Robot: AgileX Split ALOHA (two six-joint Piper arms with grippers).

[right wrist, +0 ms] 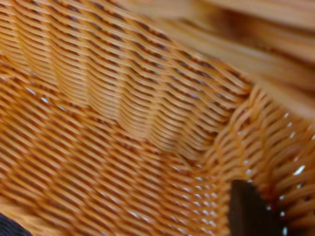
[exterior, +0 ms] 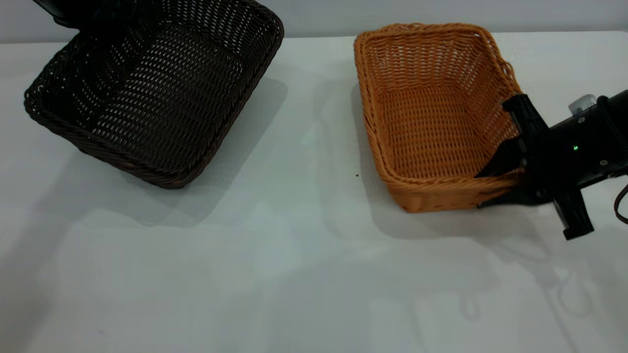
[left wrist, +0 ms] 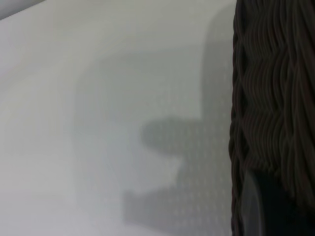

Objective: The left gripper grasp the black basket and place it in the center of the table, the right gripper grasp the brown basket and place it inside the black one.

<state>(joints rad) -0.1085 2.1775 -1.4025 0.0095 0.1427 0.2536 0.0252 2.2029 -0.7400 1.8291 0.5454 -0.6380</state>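
At the far left, the black basket is tilted, its far end lifted off the surface by the left claw, which grips its rim. At right, the right claw is closing on the brown basket at its near right corner.

There are two woven baskets, one black basket toward the far left corner of the one white surface and one brown basket toward its right edge, and two grippers, the left gripper and the right gripper.
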